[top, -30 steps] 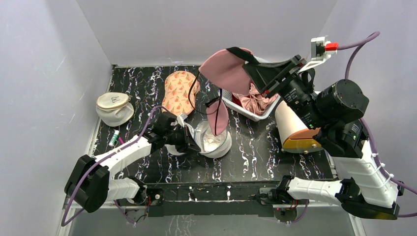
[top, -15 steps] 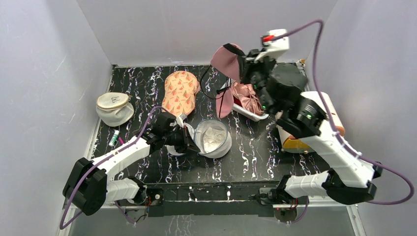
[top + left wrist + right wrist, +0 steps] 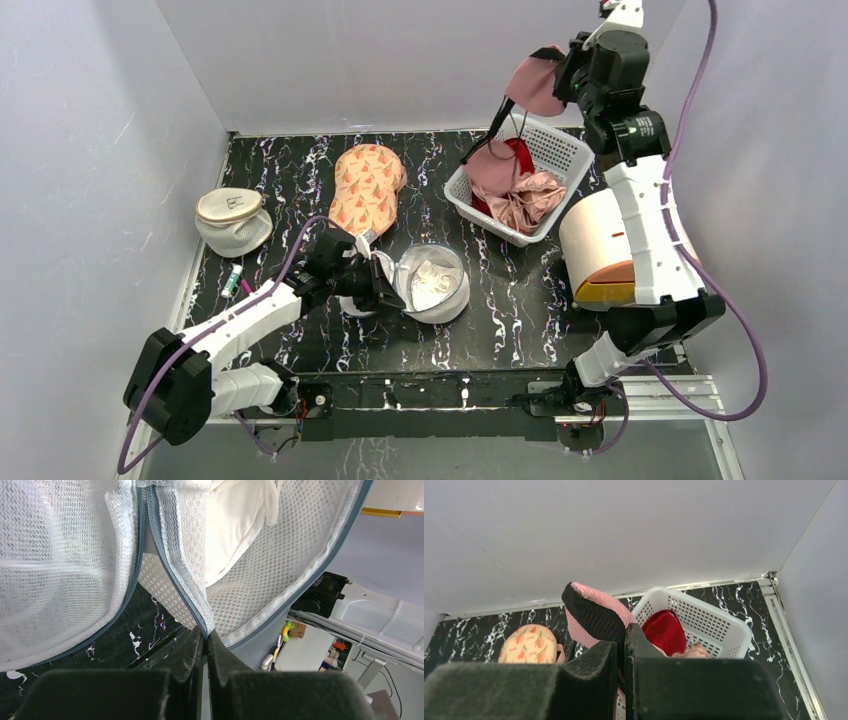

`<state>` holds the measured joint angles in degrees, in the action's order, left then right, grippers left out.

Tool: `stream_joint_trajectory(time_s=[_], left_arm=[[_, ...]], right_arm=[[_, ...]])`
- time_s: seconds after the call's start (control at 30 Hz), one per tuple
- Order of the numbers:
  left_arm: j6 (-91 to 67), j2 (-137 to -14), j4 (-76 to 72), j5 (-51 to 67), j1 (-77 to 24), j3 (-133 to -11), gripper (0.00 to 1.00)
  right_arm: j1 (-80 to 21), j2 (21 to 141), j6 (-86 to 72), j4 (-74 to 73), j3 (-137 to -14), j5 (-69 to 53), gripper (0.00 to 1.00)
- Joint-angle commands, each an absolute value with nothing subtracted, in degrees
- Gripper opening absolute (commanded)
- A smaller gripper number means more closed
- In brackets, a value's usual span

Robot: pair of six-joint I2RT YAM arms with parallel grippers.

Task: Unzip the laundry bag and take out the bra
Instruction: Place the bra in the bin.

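The laundry bag [image 3: 440,292] lies open at the table's middle, its mesh lid folded back. My left gripper [image 3: 385,285] is shut on its zip rim; in the left wrist view the gripper [image 3: 206,635] pinches the grey zip tape of the bag [image 3: 280,570]. White cloth [image 3: 235,530] lies inside. My right gripper [image 3: 572,80] is raised high at the back right, shut on the bra [image 3: 530,85], a pale pink moulded cup with a black band. Its thin black straps dangle toward the basket [image 3: 565,150]. The right wrist view shows the gripper [image 3: 621,650] clamping the bra [image 3: 591,612].
The white basket [image 3: 719,625] holds a red cloth [image 3: 518,155] and a shiny pink satin garment [image 3: 530,200]. A cream and orange cylinder [image 3: 600,250] stands right of it. An orange-print pad [image 3: 365,187] lies at the back middle. A second mesh pouch [image 3: 232,220] sits far left.
My right arm has swung down and back to the right, carrying the bra from above the open bag to over the basket. The left gripper and bag have not moved.
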<state>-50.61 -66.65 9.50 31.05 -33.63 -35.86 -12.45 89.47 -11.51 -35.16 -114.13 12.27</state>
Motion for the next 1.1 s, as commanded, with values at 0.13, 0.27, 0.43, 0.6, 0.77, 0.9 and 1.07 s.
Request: stream_joint_trajectory(time_s=[0.13, 0.27, 0.43, 0.6, 0.77, 0.9, 1.07], left_arm=[[-51.0, -63.5, 10.8, 31.9, -34.0, -36.0, 0.00], [-51.3, -63.0, 10.3, 31.9, -34.0, -35.6, 0.00], [-51.8, -62.9, 9.7, 32.1, -34.0, -34.8, 0.00], [-52.2, -63.2, 8.9, 32.4, -34.1, -35.1, 0.00], [-51.8, -63.9, 9.3, 32.6, -34.1, -36.0, 0.00], [-51.6, -64.0, 9.2, 32.6, -34.1, -35.8, 0.00], [-52.0, -64.6, 8.4, 33.0, -34.2, -35.7, 0.00]], right_arm=[[-2.6, 96.5, -17.6, -32.9, -123.7, -1.0, 0.00], [-1.9, 97.8, -18.5, -31.5, -118.9, -3.2, 0.00], [-1.7, 94.4, -23.2, -22.4, -100.6, -8.7, 0.00], [-1.7, 95.4, -25.5, -18.7, -89.7, -12.9, 0.00], [-1.7, 98.3, -20.9, -21.8, -87.9, -6.1, 0.00], [-1.7, 99.3, -18.9, -23.0, -88.1, -5.1, 0.03], [-1.9, 99.4, -19.3, -23.1, -85.8, -6.1, 0.28]])
